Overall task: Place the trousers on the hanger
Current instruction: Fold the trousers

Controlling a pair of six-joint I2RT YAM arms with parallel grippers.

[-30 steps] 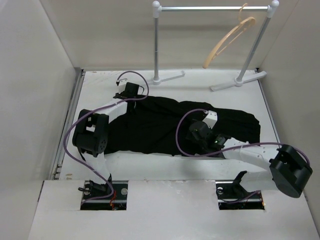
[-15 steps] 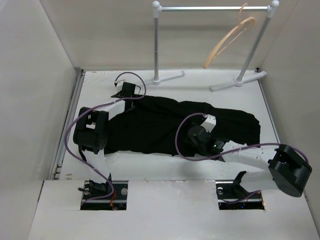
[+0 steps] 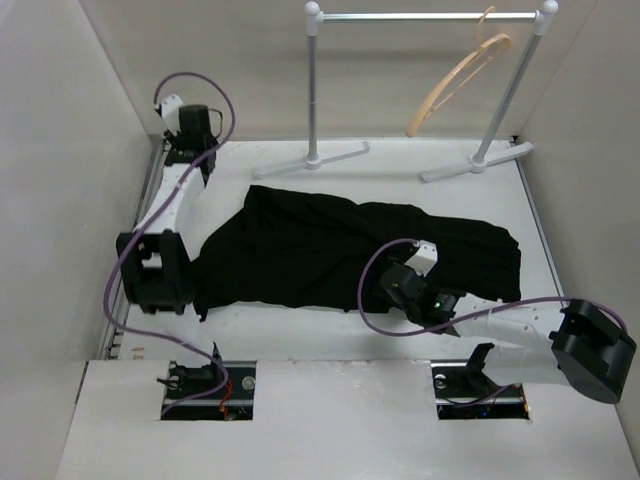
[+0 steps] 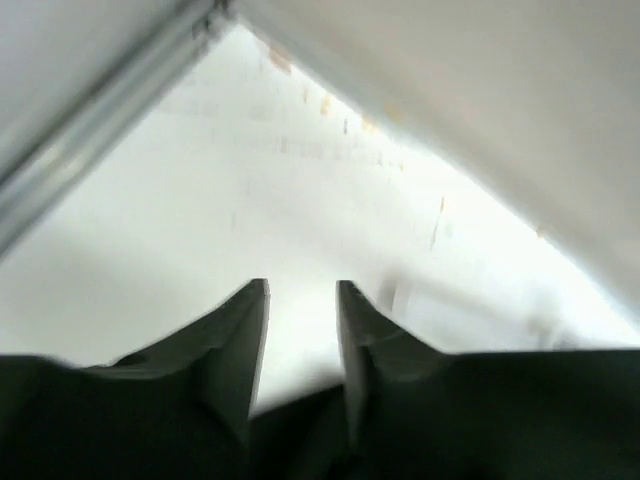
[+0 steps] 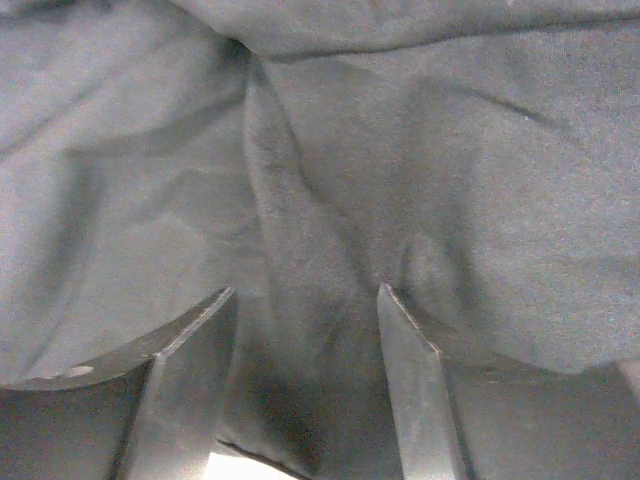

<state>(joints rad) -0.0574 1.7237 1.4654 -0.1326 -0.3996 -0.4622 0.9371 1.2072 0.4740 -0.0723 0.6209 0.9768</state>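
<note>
The black trousers (image 3: pixel 330 245) lie spread flat across the middle of the table. The tan wooden hanger (image 3: pixel 455 85) hangs by its hook from the white rail at the back right. My left gripper (image 3: pixel 188 128) is raised at the far left corner, well clear of the trousers. In the left wrist view it (image 4: pixel 302 290) is open with nothing between its fingers, over white table. My right gripper (image 3: pixel 390 288) sits low over the trousers near their front edge. In the right wrist view it (image 5: pixel 305 300) is open, with a fold of the black fabric (image 5: pixel 330 180) between its fingers.
The white garment rail (image 3: pixel 425 17) stands on two feet at the back of the table. White walls close in the left, back and right sides. A metal track (image 3: pixel 150 190) runs along the table's left edge.
My left gripper has left the trousers' far left corner and swung up to the back left corner. My right gripper has shifted slightly nearer over the fabric.
</note>
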